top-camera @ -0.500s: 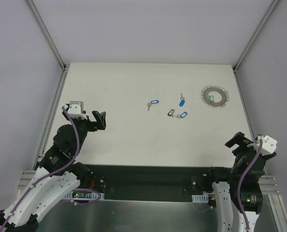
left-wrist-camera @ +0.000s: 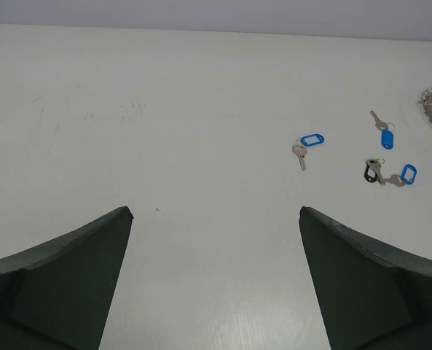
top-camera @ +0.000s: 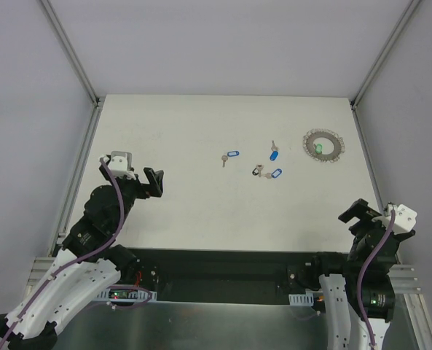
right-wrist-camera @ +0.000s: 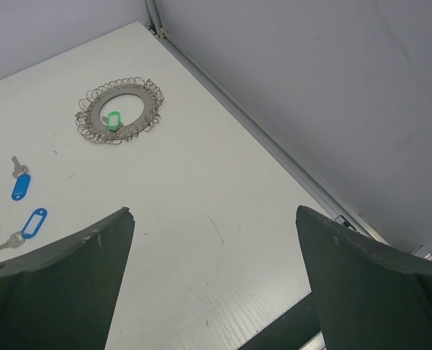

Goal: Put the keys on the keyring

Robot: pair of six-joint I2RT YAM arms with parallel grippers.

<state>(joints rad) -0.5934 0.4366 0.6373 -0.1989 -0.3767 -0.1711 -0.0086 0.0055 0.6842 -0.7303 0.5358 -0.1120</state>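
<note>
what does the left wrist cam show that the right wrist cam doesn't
Only left wrist: the leftmost blue-tagged key and the dark tag on another key.
Only right wrist: the keyring whole, and the table rail beyond it.
Both: the upper blue-tagged key, the lower blue-tagged key, and part of the keyring, cropped at the left wrist view's edge.
</note>
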